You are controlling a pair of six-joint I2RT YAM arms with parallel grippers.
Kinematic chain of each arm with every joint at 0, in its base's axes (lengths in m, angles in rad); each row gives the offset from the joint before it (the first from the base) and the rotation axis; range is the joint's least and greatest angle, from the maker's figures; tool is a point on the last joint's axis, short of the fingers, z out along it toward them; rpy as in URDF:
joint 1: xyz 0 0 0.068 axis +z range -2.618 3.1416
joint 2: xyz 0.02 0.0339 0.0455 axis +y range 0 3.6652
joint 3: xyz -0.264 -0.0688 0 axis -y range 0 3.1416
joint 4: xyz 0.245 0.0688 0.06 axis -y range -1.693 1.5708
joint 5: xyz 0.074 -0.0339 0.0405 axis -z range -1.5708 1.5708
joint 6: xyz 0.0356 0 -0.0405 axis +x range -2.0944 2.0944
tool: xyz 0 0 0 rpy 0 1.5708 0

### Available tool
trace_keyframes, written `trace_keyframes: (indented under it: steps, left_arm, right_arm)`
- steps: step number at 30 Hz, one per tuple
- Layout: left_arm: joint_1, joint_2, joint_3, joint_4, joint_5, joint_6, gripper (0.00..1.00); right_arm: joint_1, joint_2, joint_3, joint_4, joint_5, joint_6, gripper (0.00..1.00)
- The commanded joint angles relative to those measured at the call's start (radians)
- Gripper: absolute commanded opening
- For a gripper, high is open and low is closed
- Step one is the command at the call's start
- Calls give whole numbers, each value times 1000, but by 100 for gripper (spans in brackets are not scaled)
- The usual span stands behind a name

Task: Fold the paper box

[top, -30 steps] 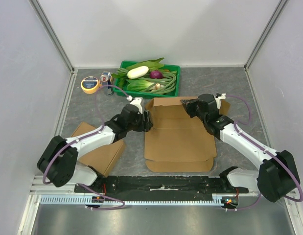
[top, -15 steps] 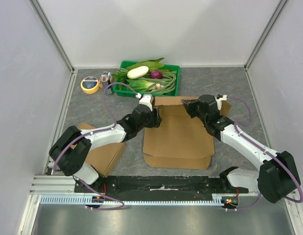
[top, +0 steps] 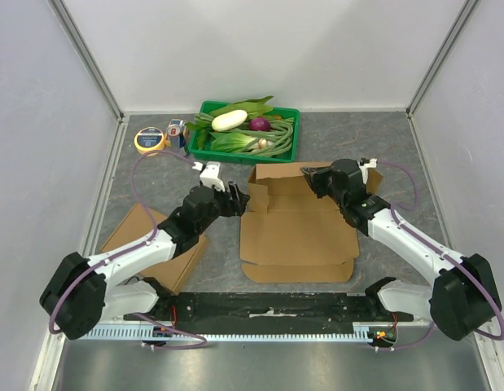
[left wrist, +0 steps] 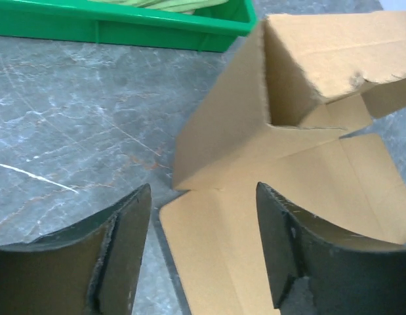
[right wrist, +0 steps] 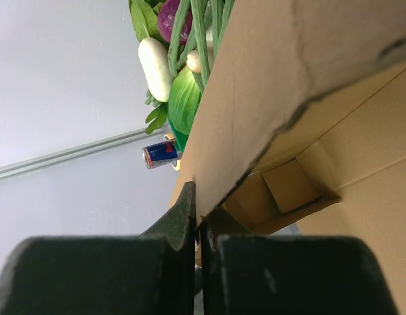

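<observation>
Green vegetable tray point(top: 295, 130), yellow tape roll point(top: 149, 140), can point(top: 177, 130)

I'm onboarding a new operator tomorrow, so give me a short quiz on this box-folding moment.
1. True or false: the left gripper is clamped on the paper box.
2. Which gripper pinches the box's cardboard? A) left gripper B) right gripper
3. Fill in: the vegetables lie in a ___ tray.
Key: 1 false, its jaws stand open; 2 B; 3 green.
</observation>
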Motion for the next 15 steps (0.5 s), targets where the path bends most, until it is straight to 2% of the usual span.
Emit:
trace_keyframes:
  steps: [1, 6, 9, 13, 15]
  left_arm:
    - [74, 60, 3, 112, 160, 75, 82]
    - [82, 292, 189, 61, 189, 176, 83]
    - [82, 332, 195, 200, 293, 201, 78]
    - [80, 352, 199, 248, 251, 186, 48]
    - [72, 348, 189, 297, 223, 161, 43]
  right_arm:
    - [5, -4, -12, -85, -9, -63, 2]
    - [4, 8, -7, -87, -30, -58, 2]
    - [4, 19, -12, -84, -36, -66, 1]
    - [5, 23, -42, -71, -39, -64, 0]
    - [7, 26, -55, -61, -39, -50, 0]
